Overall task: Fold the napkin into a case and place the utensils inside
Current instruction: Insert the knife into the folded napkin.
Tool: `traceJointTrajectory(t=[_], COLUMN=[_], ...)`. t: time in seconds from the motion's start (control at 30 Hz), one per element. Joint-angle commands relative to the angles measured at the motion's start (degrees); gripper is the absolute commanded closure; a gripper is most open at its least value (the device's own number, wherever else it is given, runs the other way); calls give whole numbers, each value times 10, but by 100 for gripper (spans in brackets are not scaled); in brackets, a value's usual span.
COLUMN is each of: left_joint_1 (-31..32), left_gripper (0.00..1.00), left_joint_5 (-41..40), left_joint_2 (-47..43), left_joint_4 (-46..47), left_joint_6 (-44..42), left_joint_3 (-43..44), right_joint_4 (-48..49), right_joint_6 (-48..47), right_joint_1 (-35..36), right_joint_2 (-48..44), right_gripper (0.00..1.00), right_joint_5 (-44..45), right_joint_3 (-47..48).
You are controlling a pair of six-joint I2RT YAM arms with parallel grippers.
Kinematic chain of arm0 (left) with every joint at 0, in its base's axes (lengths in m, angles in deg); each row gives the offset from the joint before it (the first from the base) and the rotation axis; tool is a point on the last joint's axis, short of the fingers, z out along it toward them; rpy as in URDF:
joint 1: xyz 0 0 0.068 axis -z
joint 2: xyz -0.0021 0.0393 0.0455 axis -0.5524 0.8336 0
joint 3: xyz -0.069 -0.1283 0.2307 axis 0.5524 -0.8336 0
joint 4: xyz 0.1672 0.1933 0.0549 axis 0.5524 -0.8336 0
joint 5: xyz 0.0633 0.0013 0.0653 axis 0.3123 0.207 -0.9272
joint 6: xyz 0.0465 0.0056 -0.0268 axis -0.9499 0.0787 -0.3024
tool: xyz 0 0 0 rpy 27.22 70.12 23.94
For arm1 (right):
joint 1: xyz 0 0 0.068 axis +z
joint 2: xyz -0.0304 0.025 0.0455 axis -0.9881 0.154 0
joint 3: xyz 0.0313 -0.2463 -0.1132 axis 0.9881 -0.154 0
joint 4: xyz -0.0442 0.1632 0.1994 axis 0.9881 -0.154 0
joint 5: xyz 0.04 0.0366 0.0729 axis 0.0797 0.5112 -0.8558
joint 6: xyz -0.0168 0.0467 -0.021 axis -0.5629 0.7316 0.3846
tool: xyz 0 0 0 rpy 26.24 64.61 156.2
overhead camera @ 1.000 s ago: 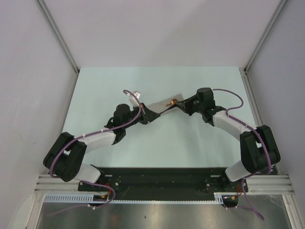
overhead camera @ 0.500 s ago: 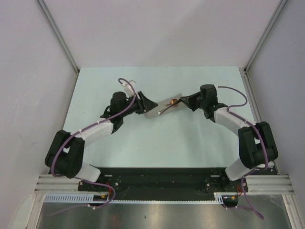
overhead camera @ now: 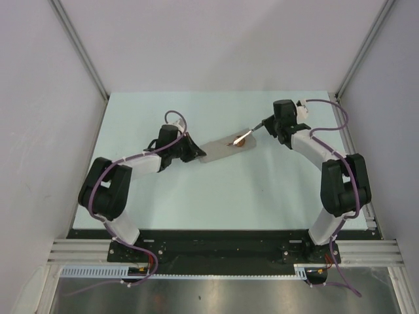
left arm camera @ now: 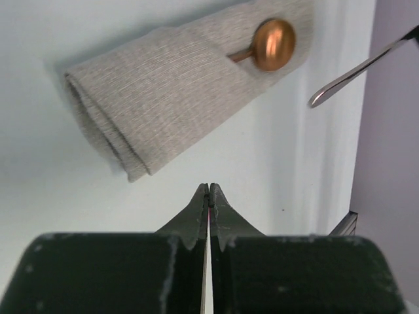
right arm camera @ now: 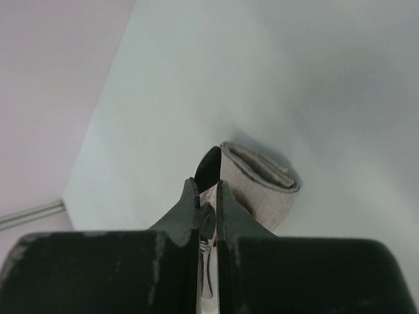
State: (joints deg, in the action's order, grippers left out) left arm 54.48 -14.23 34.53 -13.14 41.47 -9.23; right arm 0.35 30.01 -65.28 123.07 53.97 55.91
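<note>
The case point(overhead camera: 221, 150) is lying flat on the table point(overhead camera: 163, 209), midway between its left and right edges and nearer the far edge than the near one. The spoon point(left arm camera: 274, 44) is sitting in it, with the copper bowl showing near the right end.

The left gripper point(overhead camera: 194, 152) is moving with its jaws pressed together on nothing, just off the left end of the case and not touching it. The right gripper point(overhead camera: 257, 129) is pinching the silver piece point(left arm camera: 360, 67) by one end and holding it slanted toward the case's mouth. In the left wrist view its free tip is hanging beside the case, toward the near edge, not yet inside.

The main risk, as I judge it, is that nothing is pinning the cloth. If the tip is catching a fold rather than entering the pocket, it is likely pushing the whole case leftward or unrolling it. The tip may also be nudging the spoon bowl and dragging the spoon out. A thin handle in a narrow pinch may be swivelling, so the aim is drifting.
</note>
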Motion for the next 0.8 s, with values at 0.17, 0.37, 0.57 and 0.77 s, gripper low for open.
traceJointTrajectory(t=[0.17, 0.37, 0.57, 0.77], left_joint_1=[-8, -20, -26, -27], left_gripper=[100, 100, 100, 100], left_joint_5=[-12, -14, -7, -9], left_joint_2=[58, 74, 80, 84], left_joint_4=[-11, -20, -16, -15], left_joint_6=[-14, -15, -14, -14], left_joint_3=[37, 47, 36, 31], right_joint_4=[-57, -66, -67, -71], right_joint_6=[-74, -80, -79, -88], right_joint_1=[26, 40, 44, 46], right_joint_2=[52, 85, 102, 107], right_gripper=[100, 100, 100, 100], right_joint_5=[145, 168, 171, 177], right_joint_3=[91, 115, 130, 142])
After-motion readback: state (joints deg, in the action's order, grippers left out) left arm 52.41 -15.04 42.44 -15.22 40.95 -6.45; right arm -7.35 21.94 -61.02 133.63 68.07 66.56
